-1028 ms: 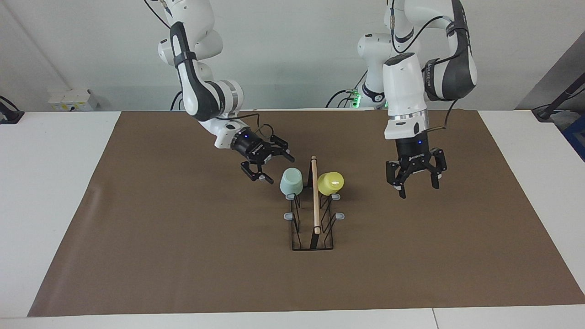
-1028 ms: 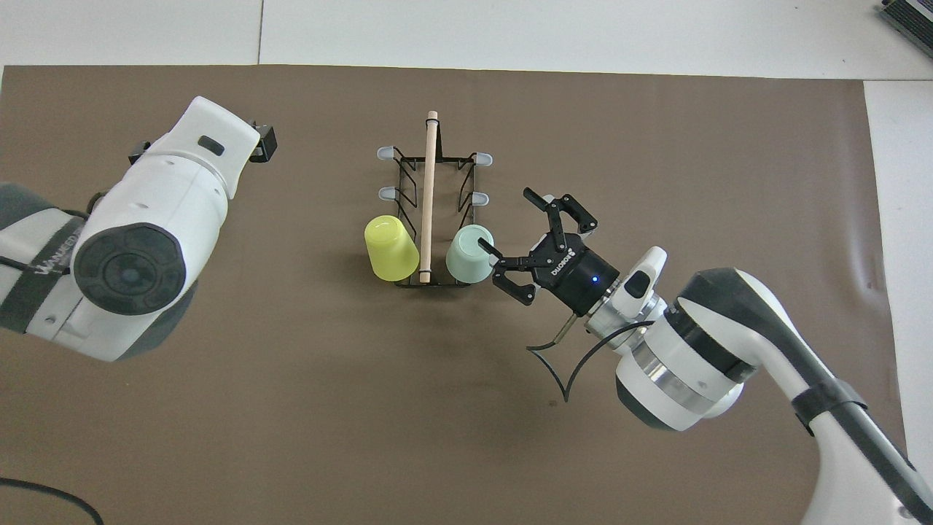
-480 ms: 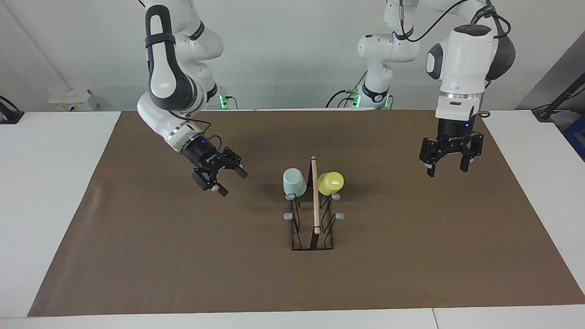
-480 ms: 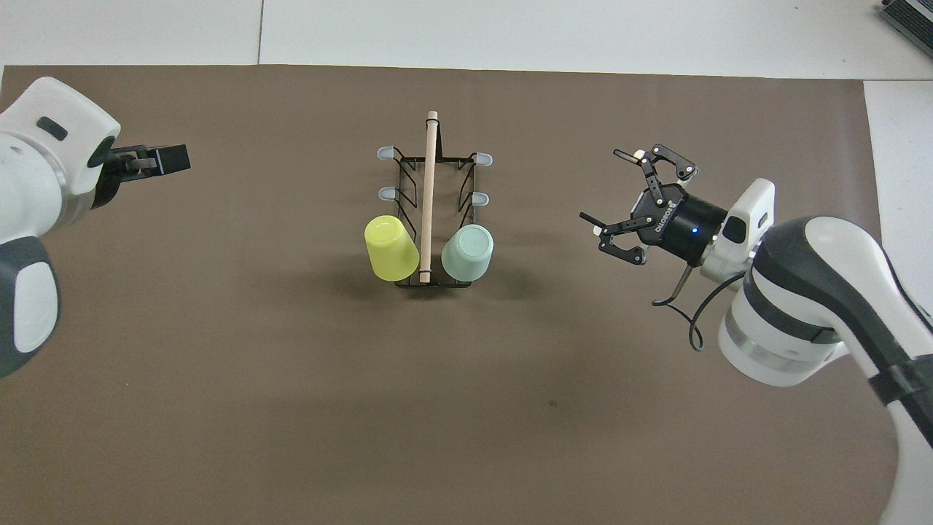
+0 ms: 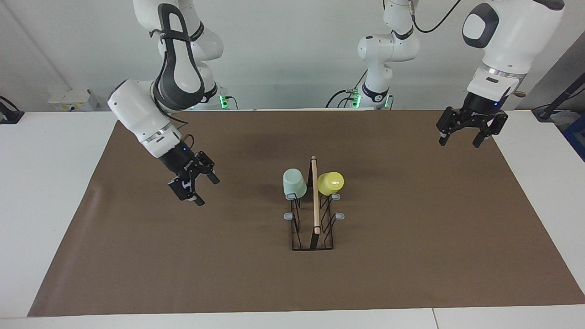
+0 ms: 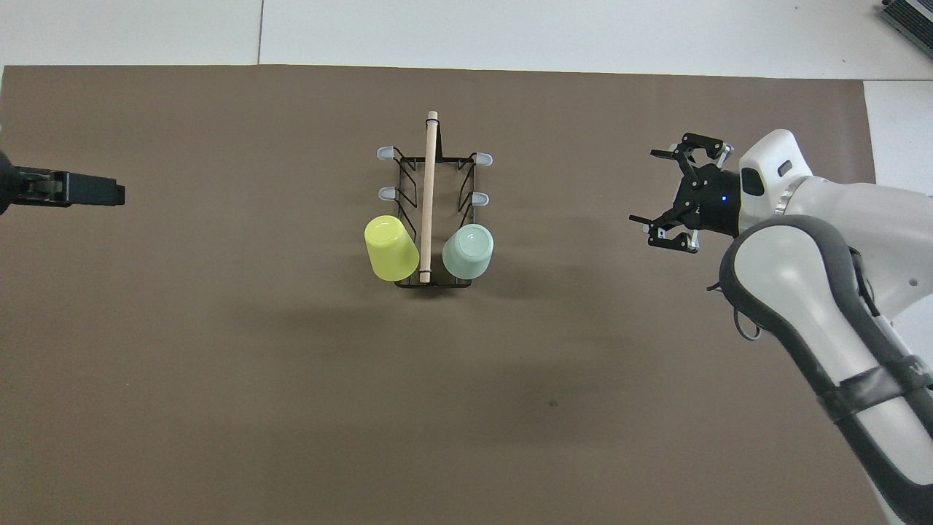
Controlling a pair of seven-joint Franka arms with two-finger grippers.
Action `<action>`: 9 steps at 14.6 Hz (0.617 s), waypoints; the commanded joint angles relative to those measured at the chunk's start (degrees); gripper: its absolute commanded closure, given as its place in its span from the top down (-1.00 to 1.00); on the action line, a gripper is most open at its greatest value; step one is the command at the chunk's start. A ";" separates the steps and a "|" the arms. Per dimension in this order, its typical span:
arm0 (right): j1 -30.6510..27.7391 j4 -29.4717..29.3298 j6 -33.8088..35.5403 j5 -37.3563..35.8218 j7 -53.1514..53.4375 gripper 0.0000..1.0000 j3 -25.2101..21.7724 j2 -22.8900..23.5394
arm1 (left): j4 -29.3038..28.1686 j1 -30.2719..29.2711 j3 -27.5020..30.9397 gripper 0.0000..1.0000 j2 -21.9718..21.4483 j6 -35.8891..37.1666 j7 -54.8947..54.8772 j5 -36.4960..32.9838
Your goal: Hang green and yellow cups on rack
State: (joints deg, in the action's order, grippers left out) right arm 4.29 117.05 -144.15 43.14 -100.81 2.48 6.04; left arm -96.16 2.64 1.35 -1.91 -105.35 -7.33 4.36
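The rack, black wire with a light wooden top bar, stands mid-mat. At its end nearer to the robots, two cups hang upside down on prongs. The pale green cup is on the right arm's side of the bar. On the left arm's side is the yellow cup. My right gripper hangs open and empty over bare mat toward the right arm's end. My left gripper is open and empty, raised over the mat's edge at the left arm's end.
A brown mat covers most of the white table. Several grey-capped prongs on the rack carry nothing. A small white box sits at the table's edge near the right arm's base.
Both grippers have drawn away from the rack toward their own ends of the table, the left one also rising. The cups stay on their prongs.
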 commanded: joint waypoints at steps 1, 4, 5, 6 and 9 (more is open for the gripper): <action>-1.39 -0.86 -0.61 -9.62 12.35 1.00 0.34 0.72 | 4.49 -1.14 -0.38 1.00 2.78 5.93 -2.16 1.18; -2.17 -1.47 -0.44 -23.58 28.07 1.00 0.07 0.20 | 3.36 -0.80 -0.48 1.00 1.12 8.49 -5.14 0.56; -2.35 -1.56 0.00 -28.06 33.87 1.00 0.07 -0.59 | 3.09 -0.62 -0.47 1.00 0.85 8.58 -5.24 0.56; -2.53 -1.57 0.62 -32.81 40.45 1.00 0.07 -1.20 | 3.00 -0.45 -0.47 1.00 0.85 8.76 -5.24 0.47; -3.32 -3.75 7.36 -47.13 59.71 1.00 -0.02 -2.70 | 3.09 0.87 -0.65 1.00 0.68 12.00 -5.06 -4.61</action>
State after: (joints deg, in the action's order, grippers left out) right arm 1.88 114.97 -141.71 3.63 -51.29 2.32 4.89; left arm -93.72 2.71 0.86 -0.85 -96.06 -11.53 2.73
